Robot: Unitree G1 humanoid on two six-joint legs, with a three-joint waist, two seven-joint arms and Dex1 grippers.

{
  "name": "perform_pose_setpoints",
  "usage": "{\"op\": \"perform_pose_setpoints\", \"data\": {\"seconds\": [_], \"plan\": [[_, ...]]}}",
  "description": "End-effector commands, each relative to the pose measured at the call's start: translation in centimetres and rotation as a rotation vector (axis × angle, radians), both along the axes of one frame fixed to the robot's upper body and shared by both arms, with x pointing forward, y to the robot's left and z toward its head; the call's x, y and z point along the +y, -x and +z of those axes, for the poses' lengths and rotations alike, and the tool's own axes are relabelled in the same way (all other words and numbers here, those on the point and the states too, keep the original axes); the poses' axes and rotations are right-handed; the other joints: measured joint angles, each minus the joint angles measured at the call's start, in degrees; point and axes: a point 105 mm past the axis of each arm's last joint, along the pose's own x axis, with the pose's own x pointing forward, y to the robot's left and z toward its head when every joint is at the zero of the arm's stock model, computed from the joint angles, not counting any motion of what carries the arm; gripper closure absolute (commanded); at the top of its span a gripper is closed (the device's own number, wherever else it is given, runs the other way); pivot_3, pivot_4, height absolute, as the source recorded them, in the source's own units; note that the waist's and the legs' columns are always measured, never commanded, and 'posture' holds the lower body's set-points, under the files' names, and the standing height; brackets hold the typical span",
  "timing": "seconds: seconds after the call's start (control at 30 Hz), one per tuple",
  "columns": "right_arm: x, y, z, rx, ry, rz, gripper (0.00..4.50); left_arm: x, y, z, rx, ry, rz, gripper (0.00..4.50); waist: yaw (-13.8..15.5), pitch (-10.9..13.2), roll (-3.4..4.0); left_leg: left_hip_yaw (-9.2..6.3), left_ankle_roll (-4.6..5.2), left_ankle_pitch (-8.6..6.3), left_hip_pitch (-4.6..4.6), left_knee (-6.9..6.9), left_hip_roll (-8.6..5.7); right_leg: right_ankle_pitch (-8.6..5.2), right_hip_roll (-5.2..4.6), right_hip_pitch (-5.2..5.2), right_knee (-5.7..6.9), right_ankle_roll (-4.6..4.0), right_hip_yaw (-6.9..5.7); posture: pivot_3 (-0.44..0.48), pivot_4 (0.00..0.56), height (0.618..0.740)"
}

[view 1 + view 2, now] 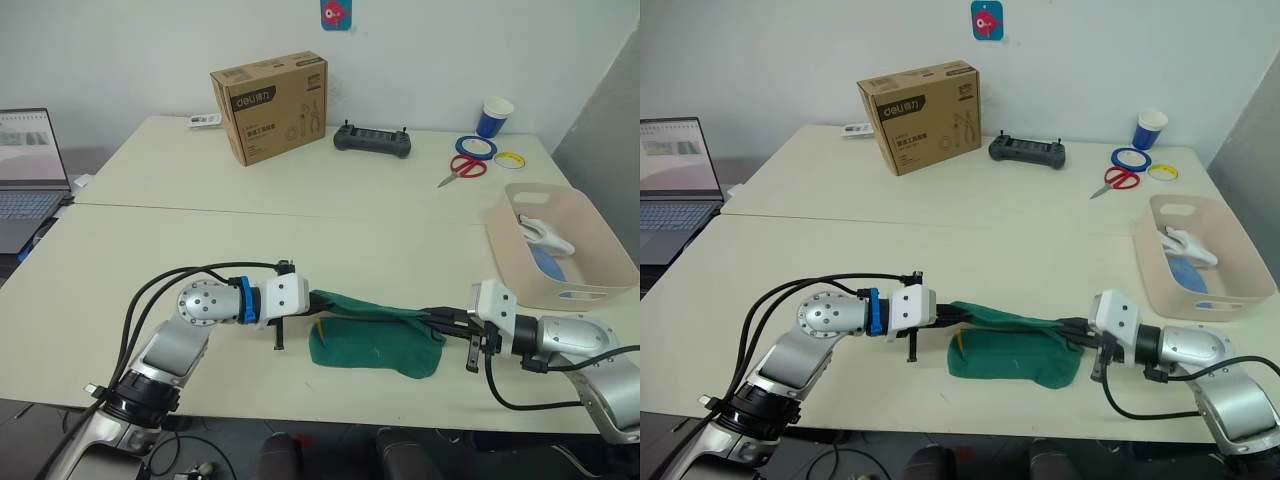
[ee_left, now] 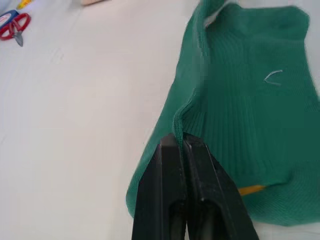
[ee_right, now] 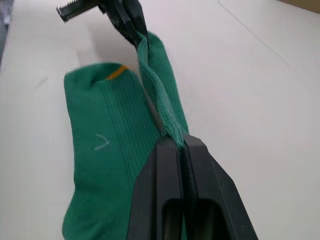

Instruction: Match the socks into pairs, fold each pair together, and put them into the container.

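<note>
Dark green socks lie flat near the table's front edge, with a small yellow mark at their left end. I cannot tell whether this is one sock or two stacked. Their upper edge is lifted into a taut ridge between both grippers. My left gripper is shut on the left end of that edge. At the right end, my right gripper is also shut on the edge. The pink-beige container stands at the right, holding a white sock and a light blue sock.
A brown cardboard box and a black controller stand at the back. Red scissors, tape rolls and a blue cup are at the back right. An open laptop sits far left.
</note>
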Motion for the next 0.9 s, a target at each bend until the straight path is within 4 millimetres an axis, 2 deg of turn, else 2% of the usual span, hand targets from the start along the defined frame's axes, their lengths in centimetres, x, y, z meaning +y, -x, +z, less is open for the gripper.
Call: {"op": "perform_pose_setpoints", "data": {"seconds": [0.03, 0.2, 0.37, 0.5, 0.63, 0.83, 0.9], "plan": [[0.2, 1.4, 2.2, 0.065, -0.034, 0.065, 4.50, 0.0, 2.0, 2.6, 0.063, 0.054, -0.080, 4.48, 0.0, 0.0, 0.00, -0.01, 0.00, 0.00, -0.01, 0.00, 0.01, 0.01, 0.00, 0.00, 0.00, -0.02, -0.02, 0.000, 0.150, 0.740], [0.1, 3.5, 2.5, 0.212, -0.025, 0.111, 4.50, 0.9, 4.5, 2.8, 0.211, -0.021, -0.126, 4.48, 0.0, 0.0, 0.00, -0.01, 0.00, 0.00, 0.03, 0.01, 0.02, -0.04, -0.01, 0.02, 0.00, 0.05, -0.01, 0.000, 0.150, 0.740], [0.8, 5.8, 2.5, 0.364, -0.052, 0.168, 4.50, 0.8, 6.8, 2.9, 0.380, -0.035, -0.168, 4.48, 0.0, 0.0, -0.01, -0.02, 0.00, 0.00, 0.02, 0.02, 0.02, -0.04, -0.01, 0.02, -0.03, 0.05, -0.02, 0.000, 0.150, 0.740], [1.1, 6.4, 1.4, 0.413, -0.048, 0.168, 4.50, 0.4, 6.6, 2.1, 0.371, -0.057, -0.157, 4.48, 0.0, 0.0, -0.02, -0.02, 0.00, 0.00, 0.02, 0.02, 0.02, -0.05, -0.01, 0.02, -0.04, 0.05, -0.02, 0.000, 0.150, 0.740], [0.1, 5.5, -0.2, 0.407, -0.049, 0.081, 4.50, 0.3, 5.3, 0.7, 0.360, -0.083, -0.113, 4.48, 0.0, 0.0, -0.04, -0.01, 0.00, 0.00, 0.03, 0.02, 0.00, -0.05, -0.01, 0.02, -0.05, 0.05, -0.01, 0.000, 0.150, 0.740], [-1.0, 4.8, -0.3, 0.399, -0.048, 0.048, 4.50, 0.2, 5.3, 0.8, 0.377, -0.079, -0.126, 4.48, -0.1, 0.0, -0.04, -0.01, 0.00, 0.00, 0.01, 0.02, 0.01, -0.05, 0.01, -0.01, -0.04, 0.04, 0.00, 0.000, 0.150, 0.740], [-1.0, 3.9, -0.3, 0.367, -0.057, 0.024, 4.50, 0.1, 4.4, 0.7, 0.349, -0.070, -0.093, 4.48, -0.1, 0.0, -0.04, -0.01, 0.00, 0.00, 0.02, 0.02, 0.01, -0.05, 0.01, -0.01, -0.04, 0.05, 0.00, 0.000, 0.150, 0.740]]}}
